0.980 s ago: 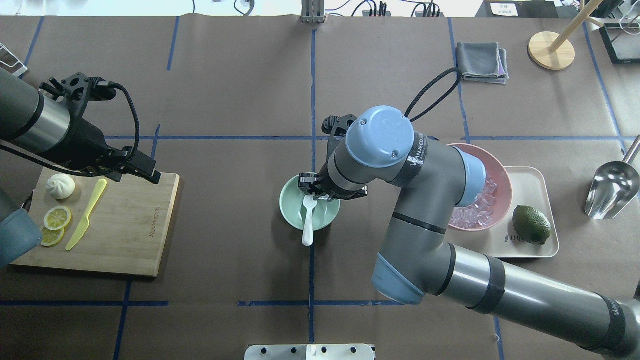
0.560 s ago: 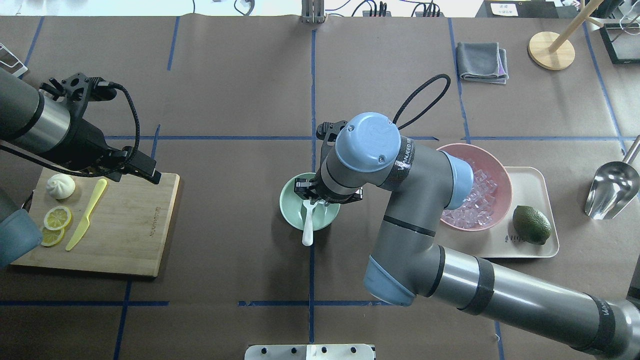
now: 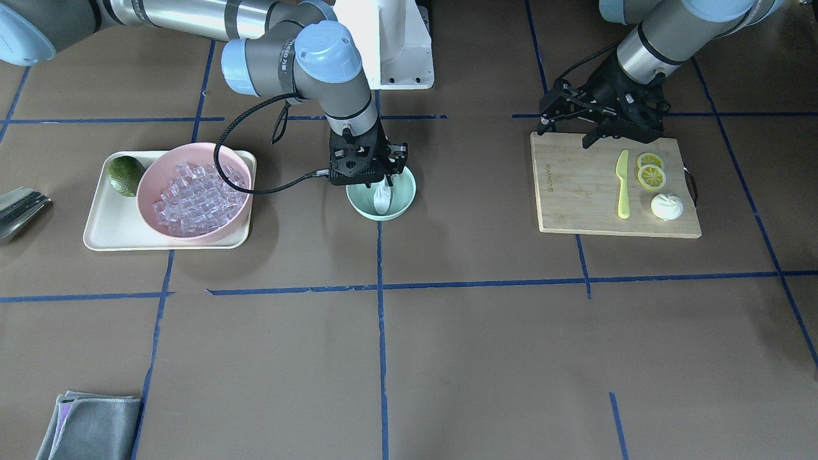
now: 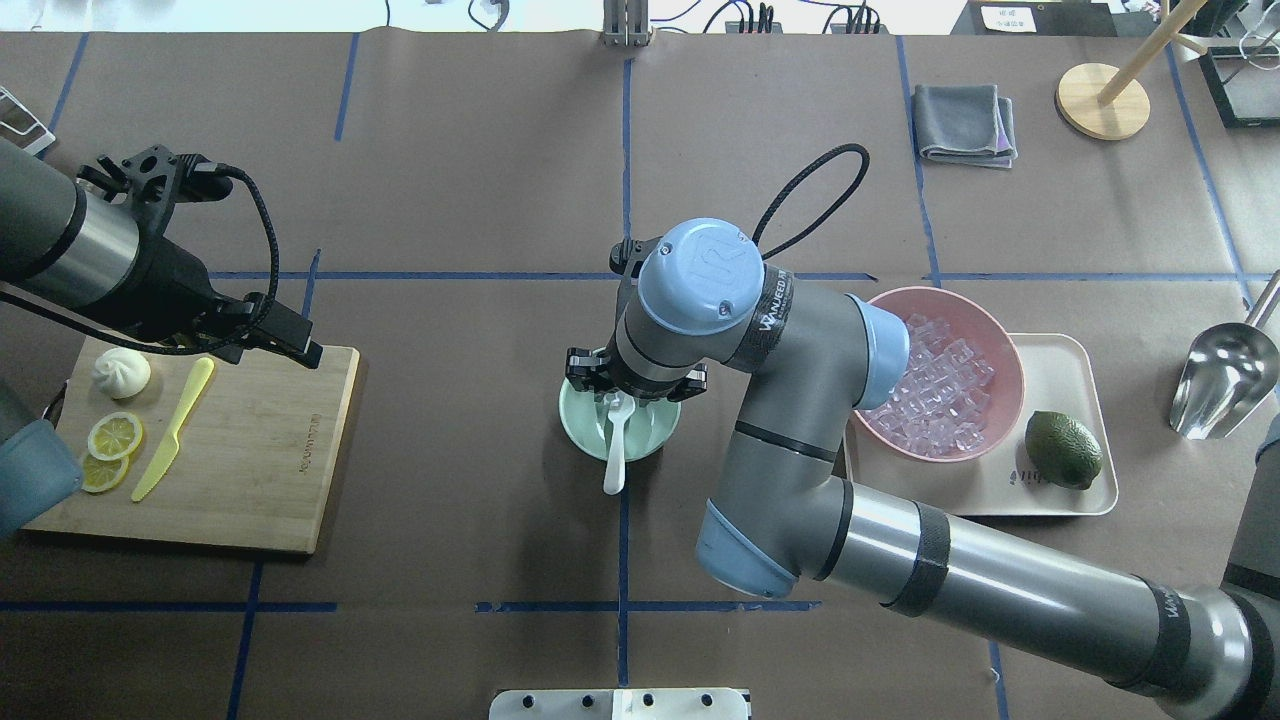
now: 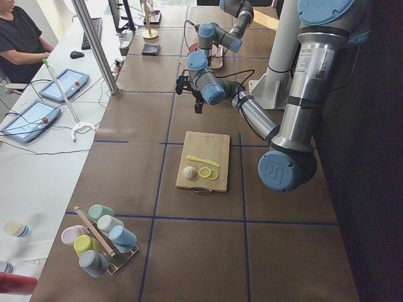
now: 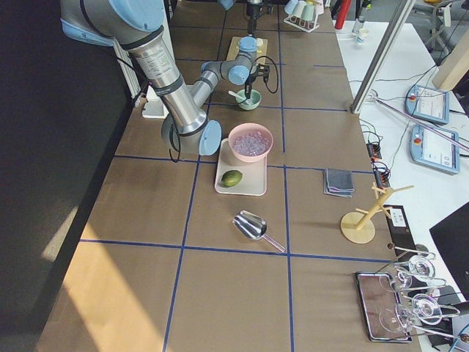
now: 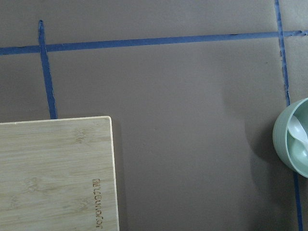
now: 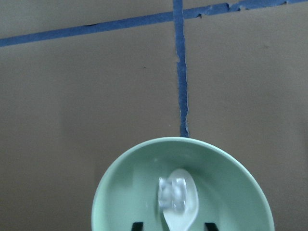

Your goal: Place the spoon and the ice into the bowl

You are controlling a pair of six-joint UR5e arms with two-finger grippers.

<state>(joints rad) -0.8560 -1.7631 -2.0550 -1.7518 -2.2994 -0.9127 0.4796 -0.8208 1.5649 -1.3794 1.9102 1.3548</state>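
A brown-paper-covered table [image 4: 450, 150], ruled into squares by blue tape [image 4: 625, 150], fills the robot cell. At its centre the green bowl [image 4: 572, 425] sits on the middle tape line. The white spoon [image 4: 615, 440] lies with its scoop inside the bowl and its handle leaning out over the near rim, towards the robot. One clear ice cube [image 8: 172, 194] rests on the scoop. The right gripper [image 8: 173, 226] hangs directly above it, its two fingertips apart and holding nothing. The rest of the ice [image 4: 930, 400] is heaped in a pink bowl [image 4: 1005, 345] on a cream tray [image 4: 1070, 360] to the robot's right, beside a dark green fruit [image 4: 1062, 449]. A metal scoop [image 4: 1225, 375] lies further right, with a folded grey cloth [image 4: 965, 122] and a wooden stand [image 4: 1102, 100] at the far side. On the robot's left, the left gripper [image 4: 295, 342] hovers over the far edge of a bamboo cutting board [image 4: 260, 450]; its fingers are wide apart. The board carries a yellow-green knife [image 4: 172, 430], lemon slices [image 4: 113, 436] and a white bun [image 4: 121, 372]. A rack of coloured cups [image 5: 97, 236] stands at the table's left end. A person in black [image 5: 19, 38] sits at a white desk with tablets beyond the far side.
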